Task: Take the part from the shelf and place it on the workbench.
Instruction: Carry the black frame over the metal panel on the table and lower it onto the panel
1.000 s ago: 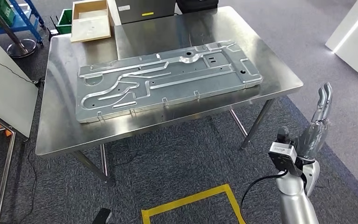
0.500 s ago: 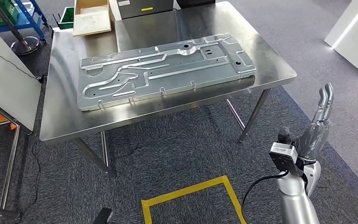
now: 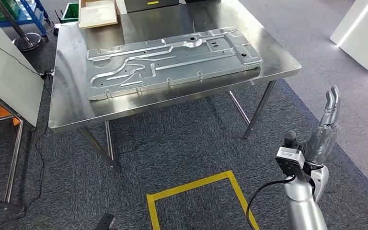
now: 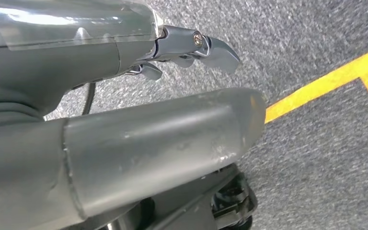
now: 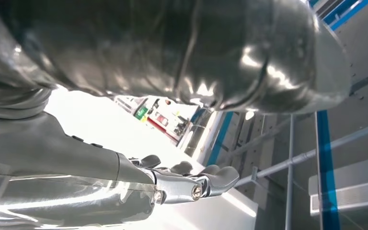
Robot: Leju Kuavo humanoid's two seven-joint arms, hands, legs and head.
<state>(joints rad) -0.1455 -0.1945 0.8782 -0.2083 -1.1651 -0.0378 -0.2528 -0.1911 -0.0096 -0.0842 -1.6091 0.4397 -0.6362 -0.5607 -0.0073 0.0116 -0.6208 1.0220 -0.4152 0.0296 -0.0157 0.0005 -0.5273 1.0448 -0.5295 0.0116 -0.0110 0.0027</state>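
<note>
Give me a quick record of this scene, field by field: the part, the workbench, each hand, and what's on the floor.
part: large stamped metal panel, lying flat on the workbench
workbench: steel table, wooden tray at its far edge
right hand: raised beside the table, fingers extended, holding nothing
left hand: hanging over the carpet, holding nothing
floor: grey carpet with yellow tape outline

The long metal panel [image 3: 172,62] lies across the steel table [image 3: 72,115], leaving bare strips along the near edge and the left end. A wooden tray [image 3: 97,13] sits at the far left corner. A white board on a frame [image 3: 9,79] stands close against the table's left side. Open carpet [image 3: 182,143] with yellow tape [image 3: 196,189] lies in front, where the right hand [image 3: 325,134] is raised with its fingers straight, holding nothing.
</note>
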